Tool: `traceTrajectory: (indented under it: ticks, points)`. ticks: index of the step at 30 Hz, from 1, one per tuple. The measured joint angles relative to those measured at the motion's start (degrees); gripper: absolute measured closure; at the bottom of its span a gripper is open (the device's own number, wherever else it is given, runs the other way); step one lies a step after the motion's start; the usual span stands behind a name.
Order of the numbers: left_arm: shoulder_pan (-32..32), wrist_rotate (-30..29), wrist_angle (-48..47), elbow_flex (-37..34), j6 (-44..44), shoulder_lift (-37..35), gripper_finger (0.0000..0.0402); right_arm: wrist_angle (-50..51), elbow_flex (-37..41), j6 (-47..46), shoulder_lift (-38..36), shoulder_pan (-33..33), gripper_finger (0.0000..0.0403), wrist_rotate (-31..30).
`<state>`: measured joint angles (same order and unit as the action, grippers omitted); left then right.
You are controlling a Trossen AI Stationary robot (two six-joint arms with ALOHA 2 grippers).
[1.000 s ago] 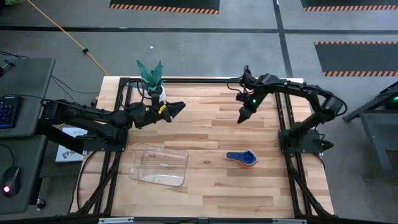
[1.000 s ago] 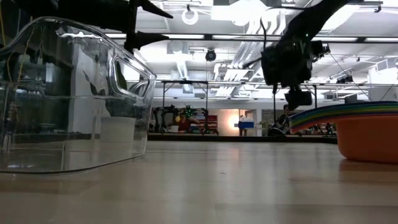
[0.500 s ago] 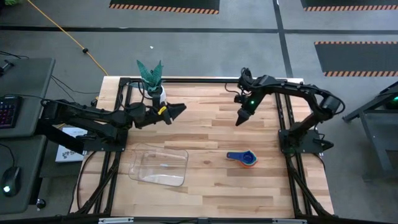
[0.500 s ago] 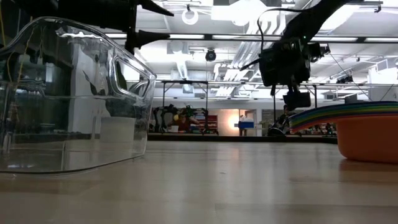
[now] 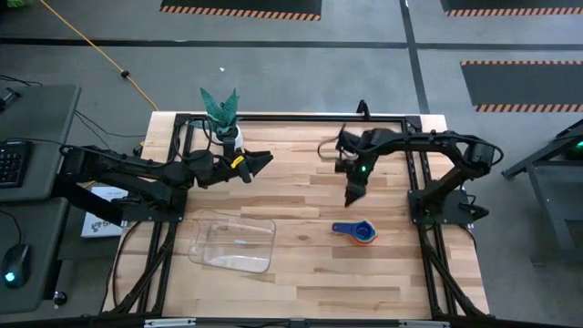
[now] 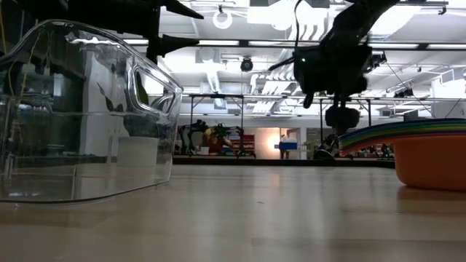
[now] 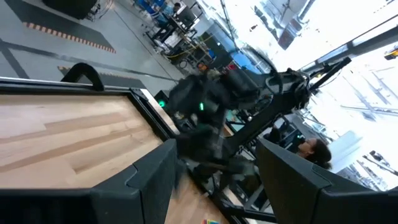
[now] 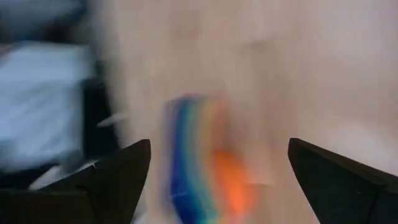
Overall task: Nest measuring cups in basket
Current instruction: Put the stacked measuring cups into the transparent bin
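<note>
Nested measuring cups [image 5: 362, 232] lie outside the basket [image 5: 233, 242], handles pointing toward it.

High view: the stack's long axis runs across the table [image 5: 301, 273], bare wood all around; the right gripper [image 5: 352, 193] hangs just beyond it, the left gripper [image 5: 260, 161] waits near the plant pot [image 5: 230, 137].
Low view: cups [image 6: 426, 156] right, basket [image 6: 87, 116] left, open tabletop between.
Left wrist view: left gripper [image 7: 214, 180] fingers spread, empty.
Right wrist view: right gripper [image 8: 217, 180] fingers wide apart above the blurred cups [image 8: 205, 155].

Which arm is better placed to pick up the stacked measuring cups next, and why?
The right. Its pincer hangs open just beyond the measuring cups on the right side of the table, pointing down at them. The left pincer, also open, waits at the far left, near the plant, much farther off.
</note>
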<state>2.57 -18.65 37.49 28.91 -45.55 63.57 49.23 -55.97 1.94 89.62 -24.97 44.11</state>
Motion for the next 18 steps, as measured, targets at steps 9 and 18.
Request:
traceTrajectory:
  ticks: [9, 18]
  points:
    - [-0.1, 0.0, 0.0, 0.0, 1.2, 0.0, 0.0191, -11.7, 11.0, 2.5, 3.1, -1.0, 0.0031, 13.8]
    - [-0.1, -1.0, -0.4, 0.0, 1.8, 0.0, 0.0191, -19.5, 17.1, 0.6, 4.1, 2.3, 0.0031, 20.5]
